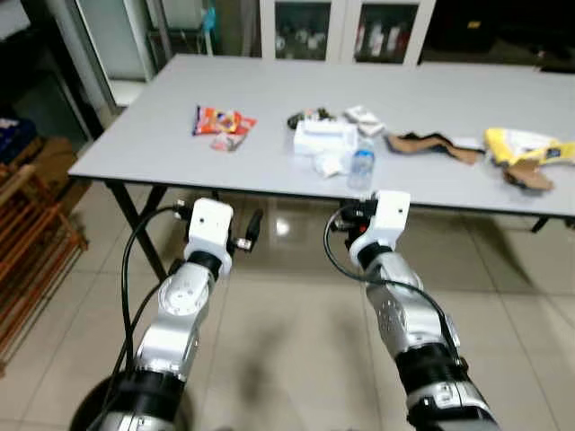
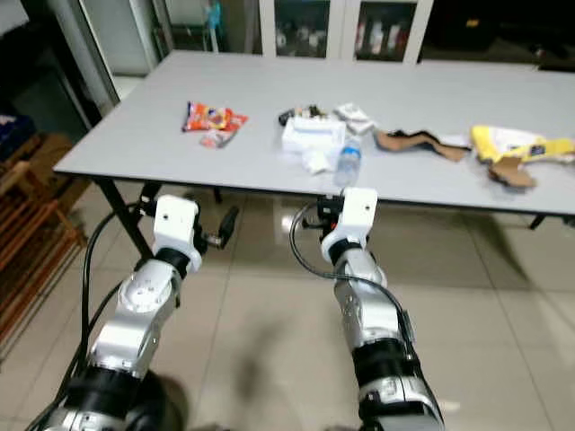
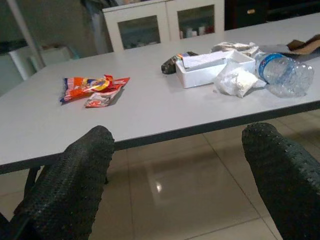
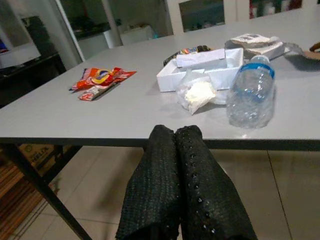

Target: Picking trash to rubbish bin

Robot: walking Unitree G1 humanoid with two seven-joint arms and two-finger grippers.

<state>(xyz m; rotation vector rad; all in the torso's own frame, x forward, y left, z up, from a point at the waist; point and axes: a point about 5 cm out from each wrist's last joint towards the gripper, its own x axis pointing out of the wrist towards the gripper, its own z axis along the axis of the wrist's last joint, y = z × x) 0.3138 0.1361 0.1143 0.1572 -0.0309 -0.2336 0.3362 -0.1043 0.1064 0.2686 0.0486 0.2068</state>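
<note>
Trash lies on a grey table (image 1: 162,135): red snack wrappers (image 1: 224,123), a white foam box (image 1: 323,137), a crumpled clear bag (image 4: 197,93), a clear plastic bottle (image 1: 361,169), brown cardboard scraps (image 1: 431,144) and a yellow bag (image 1: 526,148). My left gripper (image 3: 177,135) is open with its fingers wide apart, held just above and short of the table's front edge. My right gripper (image 4: 175,132) is shut on nothing, also short of the front edge, with the bottle and clear bag just beyond it.
A wooden rack (image 1: 27,242) stands on the floor at the left. Glass-door cabinets (image 1: 341,27) line the wall behind the table. Black table legs (image 1: 135,220) angle down at the left. Glossy tiled floor (image 1: 287,305) spreads beneath my arms.
</note>
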